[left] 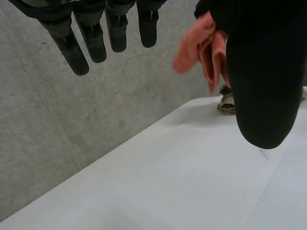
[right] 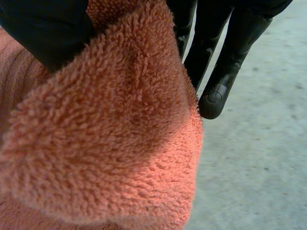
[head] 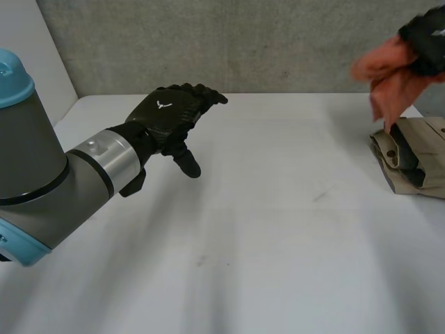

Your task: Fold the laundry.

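Head view: right robot hand [head: 425,33] up off the tabletop [head: 278,229], thumb & fingers pinched on a salmon terry towel [head: 393,76] hanging below it, over a folded beige pile [head: 421,163]. Left robot hand [head: 169,115] well apart, fingers relaxed, holding nothing.

Left arm [head: 31,160]: fat grey cylindrical joint with a light-blue cap [head: 10,75], and another light-blue edge at the near end. The wrist is a brushed-silver ring [head: 104,156] with a small square boss, and a thin black band sits behind it. Left hand [head: 167,122]: matte black, with a small white winged logo [head: 165,105] on the back. Its fingers [left: 74,57] are segmented with blunt rounded tips, and its thumb [left: 264,86] is broad and smooth. Right hand [head: 427,42]: same black, slightly glossy, with a round embossed mark on a fingertip [right: 213,98].
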### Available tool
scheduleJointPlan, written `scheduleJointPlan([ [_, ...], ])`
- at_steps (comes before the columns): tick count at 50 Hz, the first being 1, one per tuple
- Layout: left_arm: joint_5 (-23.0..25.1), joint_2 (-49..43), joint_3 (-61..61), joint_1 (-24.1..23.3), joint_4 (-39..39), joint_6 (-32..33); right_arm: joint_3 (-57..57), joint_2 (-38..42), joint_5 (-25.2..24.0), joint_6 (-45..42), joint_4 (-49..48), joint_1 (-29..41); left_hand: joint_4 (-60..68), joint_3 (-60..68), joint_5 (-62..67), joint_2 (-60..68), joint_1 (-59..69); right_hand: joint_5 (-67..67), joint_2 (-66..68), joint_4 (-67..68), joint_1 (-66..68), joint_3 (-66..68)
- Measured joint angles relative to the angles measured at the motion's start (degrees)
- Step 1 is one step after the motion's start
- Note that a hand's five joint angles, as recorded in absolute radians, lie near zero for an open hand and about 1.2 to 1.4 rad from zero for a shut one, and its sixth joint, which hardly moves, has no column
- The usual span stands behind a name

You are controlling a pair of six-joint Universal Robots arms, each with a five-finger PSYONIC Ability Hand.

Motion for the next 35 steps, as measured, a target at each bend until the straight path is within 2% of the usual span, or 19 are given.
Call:
scheduleJointPlan([
  [3,-0.03,0.03,-0.25,0.01,0.04,-0.29,-4.74,2.10,-2.44,6.15,-0.99,-3.12,0.00,0.00,0.00,0.00,0.00,0.15,0.00,0.00,0.00,0.11],
  [7,-0.07,0.01,-0.64,0.02,0.05,-0.58,-5.59,4.20,-6.44,8.74,-1.36,-6.66,0.00,0.00,0.00,0.00,0.00,0.15,0.00,0.00,0.00,0.63],
  [14,-0.10,-0.16,-1.69,0.01,0.29,-0.84,-0.79,7.43,-14.64,8.77,-1.61,-13.21,0.00,0.00,0.00,0.00,0.00,0.58,0.43,0.00,1.30,0.86],
  [20,-0.11,-0.29,-2.58,0.02,0.96,-0.86,2.72,10.72,-19.58,7.59,-1.56,-17.29,0.00,0.00,0.00,0.00,0.00,0.62,0.43,0.00,1.78,1.18],
  [25,-0.10,-0.32,-3.00,-0.03,1.70,-0.80,5.02,12.95,-21.68,4.82,-0.77,-20.56,0.00,0.00,0.00,0.00,0.00,0.63,0.43,0.00,1.78,1.19],
  [35,-0.10,-0.13,-2.96,-0.07,1.92,-0.89,7.17,12.80,-21.88,2.31,0.41,-23.48,0.00,0.00,0.00,0.00,0.00,0.70,-1.07,-2.57,1.78,-0.40],
])
